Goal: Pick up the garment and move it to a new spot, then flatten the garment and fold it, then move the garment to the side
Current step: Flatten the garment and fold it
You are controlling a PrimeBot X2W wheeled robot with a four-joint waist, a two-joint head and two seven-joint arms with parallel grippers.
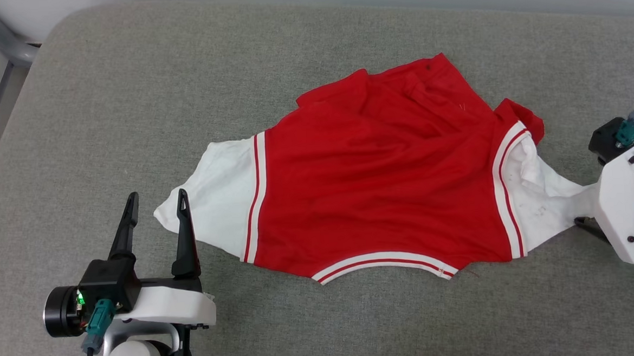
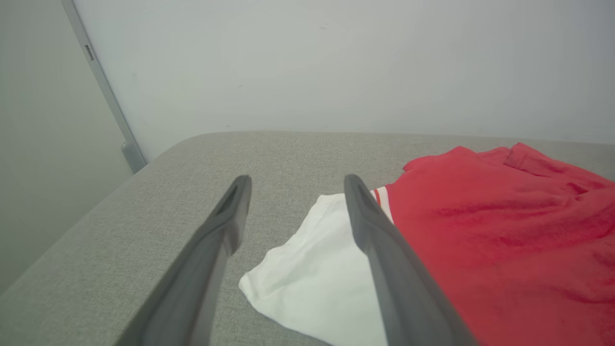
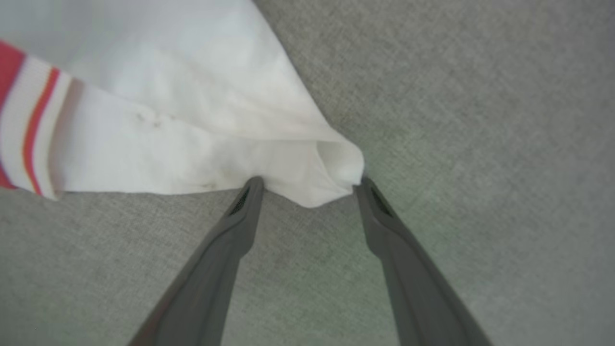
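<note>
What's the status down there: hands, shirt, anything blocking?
Left gripper open, by one white sleeve. Right gripper open, fingertips straddling other sleeve's tip. Red T-shirt with white sleeves spread, rumpled, unfolded on grey fabric surface. Nothing blocking seen.

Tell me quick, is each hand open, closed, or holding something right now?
Left hand: open, empty, beside the garment.
Right hand: open, fingertips either side of a white sleeve tip, not clamped.
</note>
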